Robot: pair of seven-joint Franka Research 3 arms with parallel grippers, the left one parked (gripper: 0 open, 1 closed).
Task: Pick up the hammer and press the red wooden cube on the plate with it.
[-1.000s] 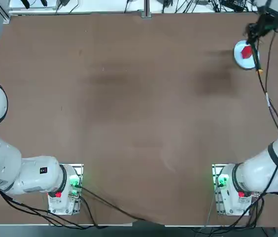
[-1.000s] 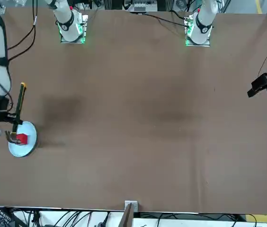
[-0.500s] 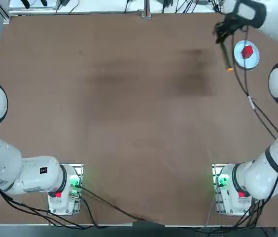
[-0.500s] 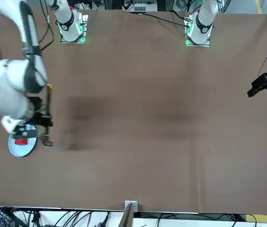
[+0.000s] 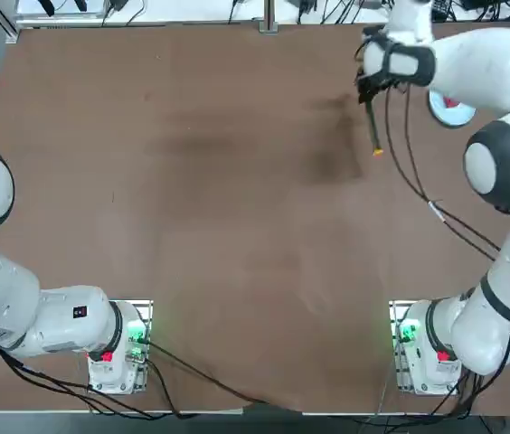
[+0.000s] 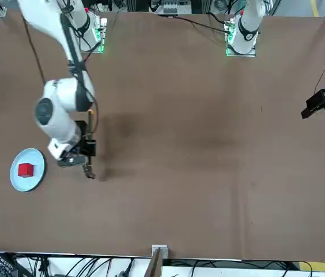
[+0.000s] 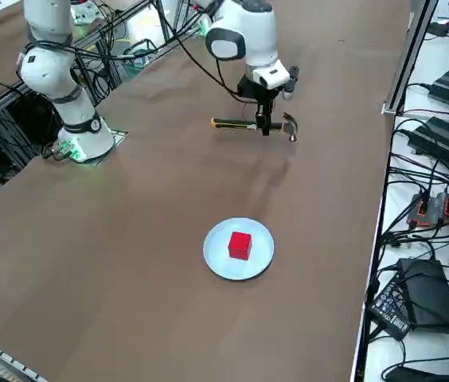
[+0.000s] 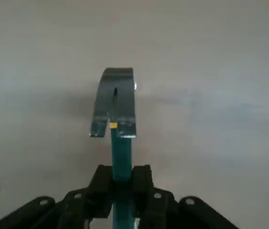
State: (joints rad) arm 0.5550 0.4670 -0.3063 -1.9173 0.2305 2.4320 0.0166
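The right gripper (image 7: 265,127) pinches the hammer (image 7: 252,125) by its handle above the table, well apart from the plate (image 7: 216,259) bearing the cube (image 7: 240,244).

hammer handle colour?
Teal-green on the hammer, tipped orange-yellow; the right wrist view shows it best.

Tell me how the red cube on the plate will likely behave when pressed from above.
The red wooden cube sits flat near the middle of the plate, so it probably won't roll or tip. An off-centre press might slide it across the smooth-looking plate. It looks solid, so it likely won't crush.
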